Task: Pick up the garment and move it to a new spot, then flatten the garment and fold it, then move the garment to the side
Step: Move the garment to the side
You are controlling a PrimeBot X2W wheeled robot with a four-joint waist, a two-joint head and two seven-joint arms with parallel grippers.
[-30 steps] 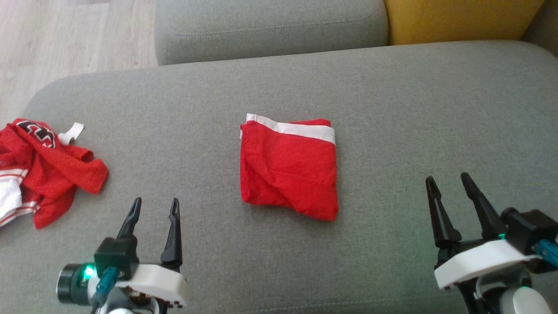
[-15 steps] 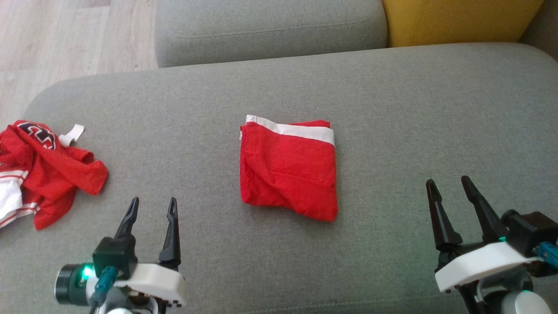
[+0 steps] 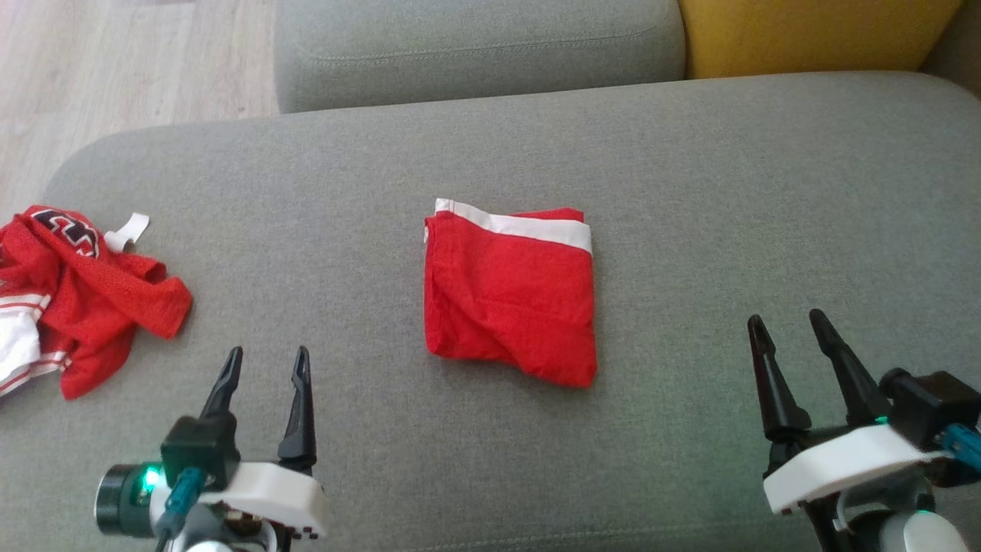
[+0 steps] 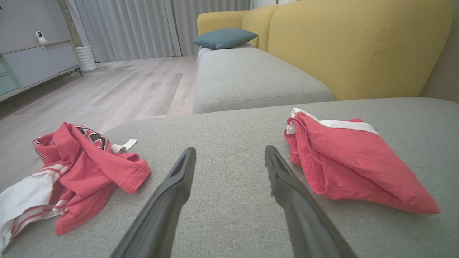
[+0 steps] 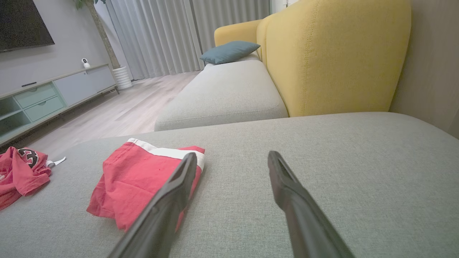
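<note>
The garment [image 3: 510, 295] is red with a white band along its far edge. It lies folded into a rough square in the middle of the grey sofa cushion [image 3: 690, 192]. The left wrist view has the garment [image 4: 351, 161] to the right of my fingers, and the right wrist view has the garment [image 5: 140, 179] to their left. My left gripper [image 3: 267, 354] hovers open near the front edge, left of the garment and apart from it. My right gripper [image 3: 785, 320] stands open to the garment's right, also clear of it. Nothing is between either pair of fingers.
A crumpled red and white jersey [image 3: 77, 299] with a dark emblem lies at the cushion's left edge, beside a white tag [image 3: 129, 232]. Behind the cushion are a second grey cushion [image 3: 475, 46] and a yellow backrest [image 3: 812, 34]. Wooden floor [image 3: 115, 69] lies beyond the left edge.
My left gripper has stayed where it was. The head view has shifted a little. The garment and the right gripper have not moved.
</note>
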